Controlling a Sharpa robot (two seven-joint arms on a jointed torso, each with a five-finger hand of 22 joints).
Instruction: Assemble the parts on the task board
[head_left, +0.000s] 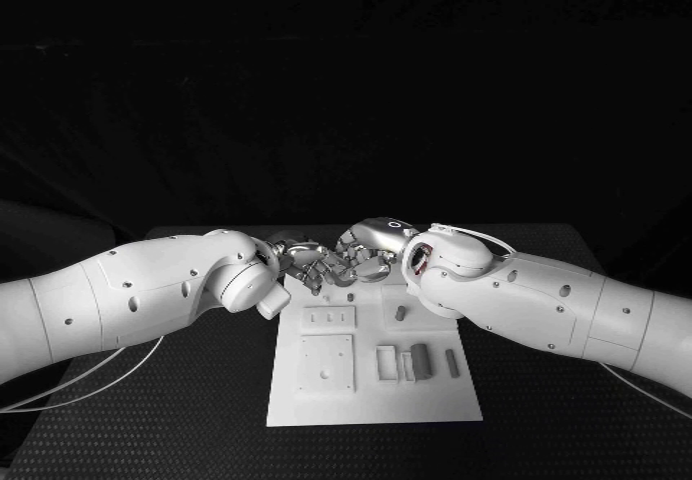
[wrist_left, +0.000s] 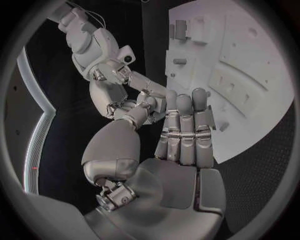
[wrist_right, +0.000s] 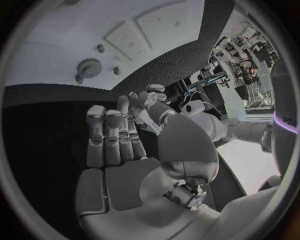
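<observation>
The white task board (head_left: 372, 398) lies mid-table, and its face also shows in the left wrist view (wrist_left: 250, 65). Grey parts (head_left: 421, 358) stand in its near right slots, with another (head_left: 401, 313) further back. A gear (wrist_right: 89, 67) and small pegs (wrist_right: 100, 48) sit on the board. My left hand (head_left: 306, 263) and right hand (head_left: 369, 254) meet fingertip to fingertip over the board's far edge. The left hand's fingers (wrist_left: 184, 127) are bent and its palm is bare. The right hand's fingers (wrist_right: 115, 132) are also partly bent over an empty palm. I see no part between them.
Both white forearms (head_left: 159, 290) (head_left: 562, 300) reach in over the black table (head_left: 173, 430) and cover the board's far corners. A white cable (head_left: 87, 385) loops beside the left arm. White blocks (head_left: 387, 362) and a square plate (head_left: 327, 362) sit on the board's near half.
</observation>
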